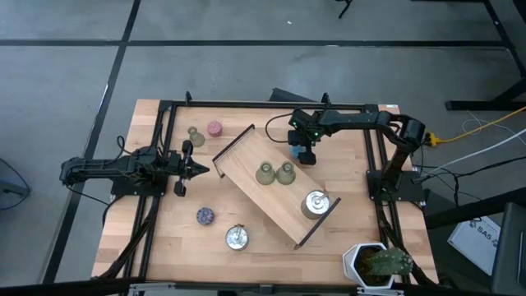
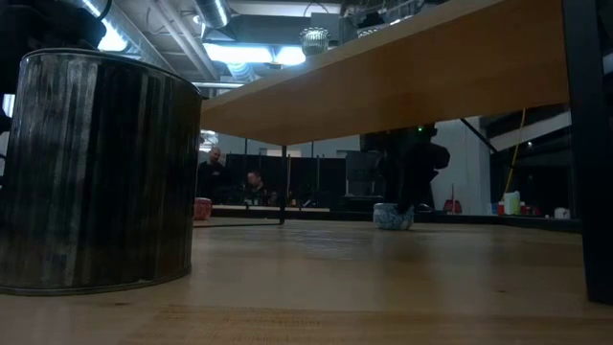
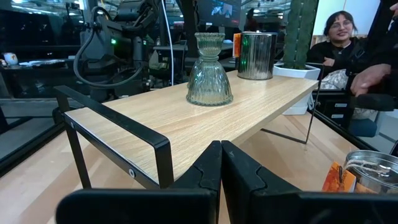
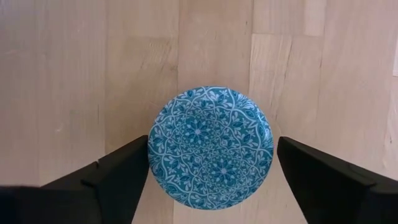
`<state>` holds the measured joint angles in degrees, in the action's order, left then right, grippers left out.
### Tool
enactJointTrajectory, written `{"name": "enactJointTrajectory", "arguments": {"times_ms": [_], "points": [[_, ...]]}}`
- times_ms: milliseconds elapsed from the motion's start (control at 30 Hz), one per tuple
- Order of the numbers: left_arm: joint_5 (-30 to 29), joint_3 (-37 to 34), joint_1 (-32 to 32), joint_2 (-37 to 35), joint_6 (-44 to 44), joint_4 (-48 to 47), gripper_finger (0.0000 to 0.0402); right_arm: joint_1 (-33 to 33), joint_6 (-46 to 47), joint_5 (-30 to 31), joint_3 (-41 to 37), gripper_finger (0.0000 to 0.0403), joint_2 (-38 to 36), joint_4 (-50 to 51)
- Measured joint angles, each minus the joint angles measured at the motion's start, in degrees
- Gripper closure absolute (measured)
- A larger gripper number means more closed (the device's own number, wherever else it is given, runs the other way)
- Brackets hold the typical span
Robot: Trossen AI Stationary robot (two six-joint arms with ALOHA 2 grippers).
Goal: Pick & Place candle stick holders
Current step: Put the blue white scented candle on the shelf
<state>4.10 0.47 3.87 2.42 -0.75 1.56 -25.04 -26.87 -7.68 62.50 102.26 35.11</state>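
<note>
Since the blue holder (image 4: 210,147) sits directly beneath my right gripper (image 4: 211,171), between its spread fingers, I close there; left gripper (image 3: 221,163) waits, pressed together.

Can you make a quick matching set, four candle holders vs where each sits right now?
Things:
1. blue holder
2. pink holder
3. purple holder
4. silver holder with a tag

Places:
A. on the wooden tray, near its end by the plant
B. on the table, between the open fingers of the right gripper
C. on the table beside an olive-green holder, ahead of the left gripper
D. on the table beside the other silver holder, off the tray

Pairs: 1-B, 2-C, 3-D, 4-A
</note>
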Motion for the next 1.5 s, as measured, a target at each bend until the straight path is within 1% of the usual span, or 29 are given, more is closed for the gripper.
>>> {"name": "enactJointTrajectory", "arguments": {"times_ms": [433,733,833,1033,1133,1300,1500], "points": [[0.0,0.0,0.0,0.0,0.0,0.0,0.0398,0.0,0.0,0.0,0.0,0.0099,0.0,0.2],[0.0,0.0,0.0,0.0,0.0,0.0,0.0398,0.0,1.2,0.1,0.0,0.0101,-0.1,0.7],[0.0,0.0,0.0,0.0,0.0,0.0,0.0398,0.0,2.1,0.2,0.4,0.0101,-0.3,2.9],[0.0,0.0,0.0,0.0,0.0,0.0,0.0398,-0.5,2.6,0.1,6.7,0.0102,-0.5,11.9],[0.0,0.0,0.0,0.0,0.0,0.0,0.0398,-0.8,2.6,0.9,9.9,0.0102,-0.5,14.4],[0.0,0.0,0.0,0.0,0.0,0.0,0.0398,-1.0,2.6,4.6,14.8,0.0102,-0.5,19.0],[0.0,0.0,0.0,0.0,0.0,0.0,0.0398,-1.0,3.7,4.6,19.8,0.0102,-0.5,24.0]]}}
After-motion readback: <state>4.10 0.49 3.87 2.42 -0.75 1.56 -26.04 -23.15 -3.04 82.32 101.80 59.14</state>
